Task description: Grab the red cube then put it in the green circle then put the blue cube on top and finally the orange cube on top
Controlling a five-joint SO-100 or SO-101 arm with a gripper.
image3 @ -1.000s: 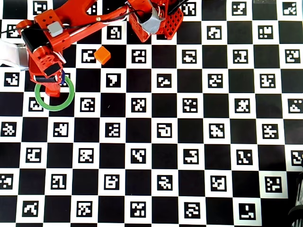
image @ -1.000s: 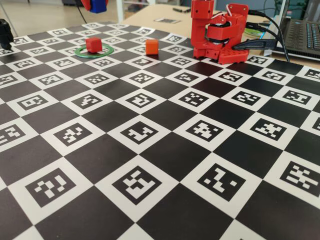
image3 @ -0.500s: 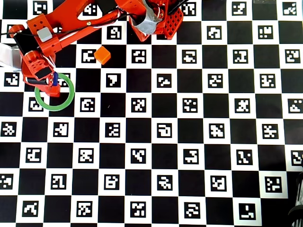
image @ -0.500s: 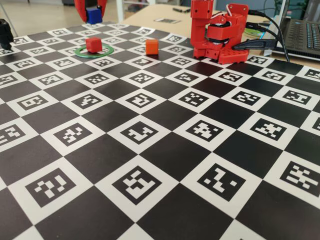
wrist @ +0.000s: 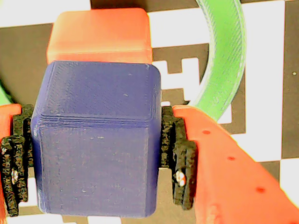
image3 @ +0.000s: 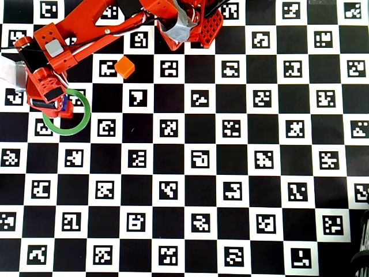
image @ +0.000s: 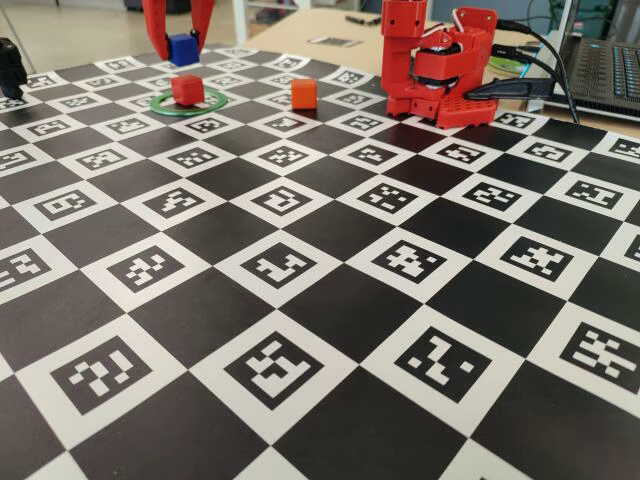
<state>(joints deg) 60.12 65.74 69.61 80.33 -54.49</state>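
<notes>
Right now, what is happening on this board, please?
The arm's pincer holds the blue cube in the air, above the red cube. The red cube already sits inside the green ring. The orange cube waits alone on the board, to the right in the fixed view. The blue cube is not yet stacked.

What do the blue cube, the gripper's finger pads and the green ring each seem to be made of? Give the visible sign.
Blue cube: probably 3D-printed plastic, matte; fine layer lines run across its faces.
Finger pads of the gripper: black, rough and notched, perhaps rubber or foam; the look leaves that open.
Green ring: likely printed plastic too, matte with faint ridging.
</notes>
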